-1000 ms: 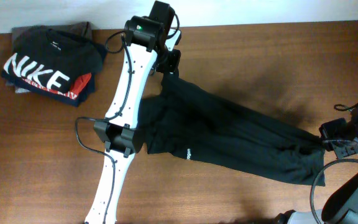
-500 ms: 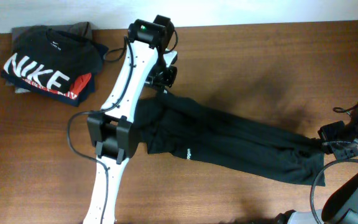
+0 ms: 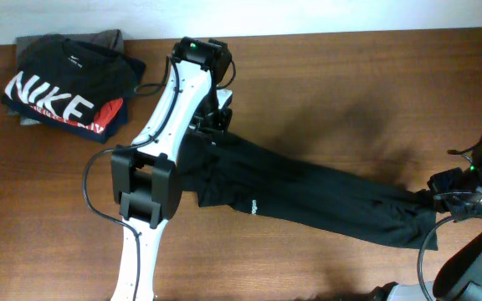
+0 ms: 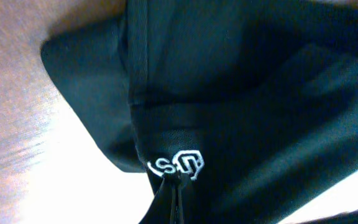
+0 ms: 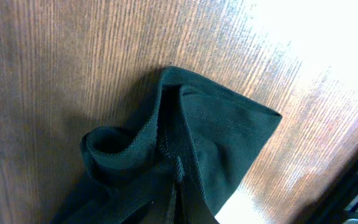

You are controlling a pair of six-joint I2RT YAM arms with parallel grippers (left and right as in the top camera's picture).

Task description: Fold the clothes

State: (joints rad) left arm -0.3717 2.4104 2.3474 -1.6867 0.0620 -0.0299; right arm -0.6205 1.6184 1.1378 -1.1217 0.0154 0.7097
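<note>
Black clothes (image 3: 308, 192) are stretched across the wooden surface (image 3: 325, 75), clamped at upper left by the left hand (image 3: 212, 127) and at right by the right hand (image 3: 442, 192).

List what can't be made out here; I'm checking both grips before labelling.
- Left gripper: left wrist view, fingers blend into the black top, cut by the bottom edge.
- Right gripper: right wrist view, likewise cut off.
- Logo print: overhead, too small to read.
- Garments under NIKE shirt: overhead, mostly covered.
</note>
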